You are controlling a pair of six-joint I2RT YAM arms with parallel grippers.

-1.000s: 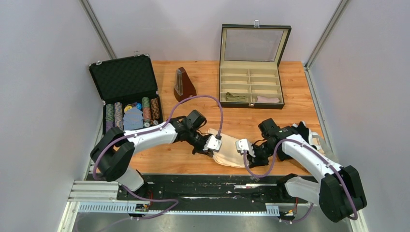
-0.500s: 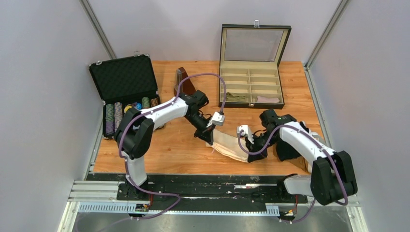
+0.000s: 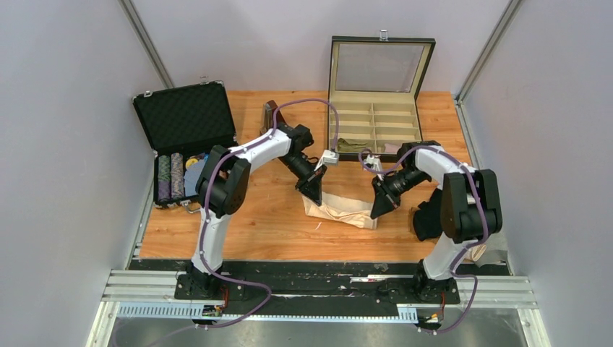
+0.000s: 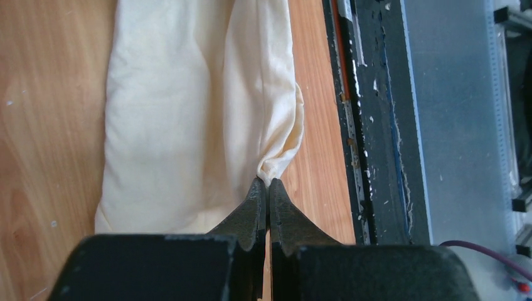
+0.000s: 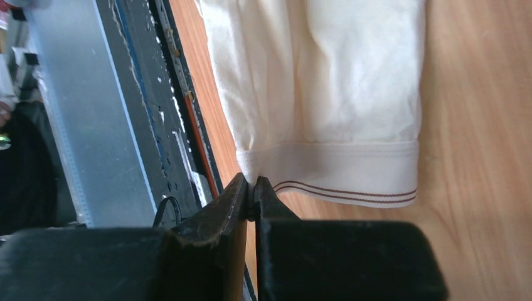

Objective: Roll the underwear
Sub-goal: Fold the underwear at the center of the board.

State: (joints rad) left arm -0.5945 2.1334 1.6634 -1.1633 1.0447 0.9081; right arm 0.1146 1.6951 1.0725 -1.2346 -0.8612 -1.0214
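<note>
I see the cream underwear (image 3: 340,211) as plain pale yellow-cream, its waistband (image 5: 351,174) whiter with two thin dark red lines. The table (image 3: 253,231) beneath it is orange-brown wood grain. Right of the cream underwear lies a black cloth heap (image 3: 428,220). Beyond it, the divider box (image 3: 376,119) is dark outside and beige inside, holding an olive piece (image 3: 353,145). Far left of it, the black case (image 3: 186,116) holds striped chips (image 3: 171,179) in green, purple and brown
</note>
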